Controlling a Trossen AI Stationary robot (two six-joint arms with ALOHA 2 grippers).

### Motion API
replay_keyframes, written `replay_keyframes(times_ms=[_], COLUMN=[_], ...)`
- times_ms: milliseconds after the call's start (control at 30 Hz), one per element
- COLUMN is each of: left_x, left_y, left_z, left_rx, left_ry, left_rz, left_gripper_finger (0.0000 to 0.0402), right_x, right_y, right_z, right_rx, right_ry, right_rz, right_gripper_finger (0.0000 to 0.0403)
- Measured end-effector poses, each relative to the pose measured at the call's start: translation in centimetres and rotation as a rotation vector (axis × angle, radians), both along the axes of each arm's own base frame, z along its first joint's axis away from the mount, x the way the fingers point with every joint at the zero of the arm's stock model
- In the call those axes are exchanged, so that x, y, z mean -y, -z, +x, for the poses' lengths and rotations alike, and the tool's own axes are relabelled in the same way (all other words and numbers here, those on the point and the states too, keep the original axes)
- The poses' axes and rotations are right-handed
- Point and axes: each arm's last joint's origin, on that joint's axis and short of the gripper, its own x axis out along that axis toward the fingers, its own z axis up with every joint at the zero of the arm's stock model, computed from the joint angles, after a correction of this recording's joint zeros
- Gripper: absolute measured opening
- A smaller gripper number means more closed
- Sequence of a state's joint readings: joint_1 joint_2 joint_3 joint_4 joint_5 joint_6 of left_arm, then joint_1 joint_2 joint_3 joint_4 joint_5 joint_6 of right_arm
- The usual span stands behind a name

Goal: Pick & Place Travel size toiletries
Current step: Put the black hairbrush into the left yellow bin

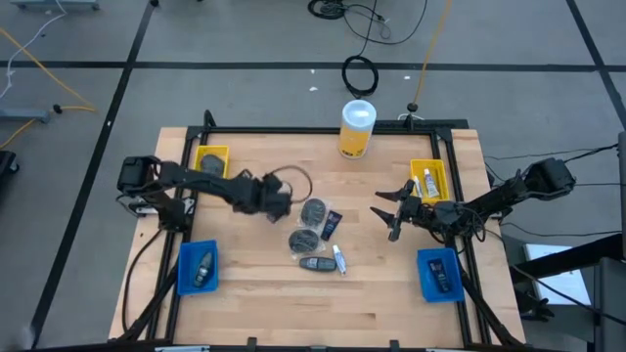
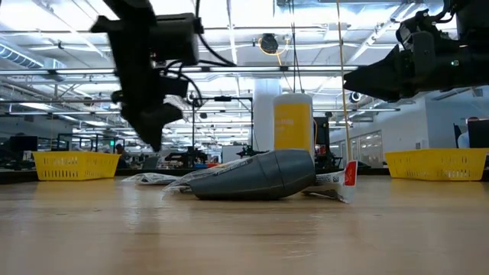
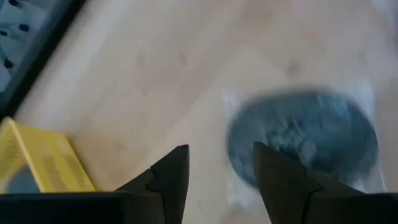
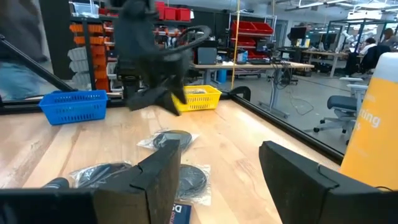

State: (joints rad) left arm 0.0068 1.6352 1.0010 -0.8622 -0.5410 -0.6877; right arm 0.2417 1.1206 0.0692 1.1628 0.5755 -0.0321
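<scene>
Pale wooden worktop [image 1: 254, 313] with black frame, four small bins at the corners: yellow basket [image 1: 211, 158] and blue basket [image 1: 198, 267] on the left side, yellow basket [image 1: 428, 180] and blue basket [image 1: 438, 274] on the right side. Tall yellow cylinder container with white lid [image 1: 357, 128] at the far edge, not a task item

Toiletries clustered mid-worktop: two round dark grey discs in clear wrap [image 1: 315, 211] and [image 1: 302, 239], dark blue sachet [image 1: 332, 224] touching the first disc, dark grey oblong bottle [image 1: 315, 262] nearest the front, small white tube [image 1: 339, 259] just beside it. Some items already binned: bottle in left blue basket, tube in right yellow one

Left hand [image 1: 273, 201] hovering just beside the cluster, on its left flank, fingers spread with a clear gap in the left wrist view. Disc [image 3: 305, 134] straight ahead past the fingertips, offset toward one finger rather than centred in the gap. Nothing pinched

Right hand [image 1: 392, 215] also spread wide, empty, well apart from the cluster on its right flank, pointing toward it

Key relation: left hand clearly nearer, upper disc lying directly to its right. Round and flat, so no long axis to align to; probably needs only a small sideways shift to centre, then straight down. Bottle's long axis roughly left-right on the worktop, so a hand would want to close across it front-to-back
</scene>
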Motion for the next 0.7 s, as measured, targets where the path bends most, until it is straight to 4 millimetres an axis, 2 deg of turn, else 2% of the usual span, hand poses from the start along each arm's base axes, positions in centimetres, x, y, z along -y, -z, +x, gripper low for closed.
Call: replay_keyframes(times_ms=[167,300,500,700], left_x=[3.0,4.5,4.8,4.9], left_y=[1.7,2.2,2.5,2.8], left_z=[-1.2,-1.1,-0.3,0.5], left_rx=[0.012,0.079,0.170,0.213], left_ry=[0.011,0.037,0.086,0.235], left_rz=[-0.009,-0.008,-0.016,0.001], left_gripper_finger=[0.0183,0.0203,0.0262,0.0311], right_x=[0.0,0.0,0.0,0.0], right_y=[0.0,0.0,0.0,0.0], right_z=[0.0,0.0,0.0,0.0], right_rx=[0.000,0.000,0.001,0.001], right_ry=[0.000,0.000,0.000,0.000], right_rz=[0.000,0.000,0.005,0.005], right_gripper_finger=[0.0210,0.0210,0.0210,0.0210])
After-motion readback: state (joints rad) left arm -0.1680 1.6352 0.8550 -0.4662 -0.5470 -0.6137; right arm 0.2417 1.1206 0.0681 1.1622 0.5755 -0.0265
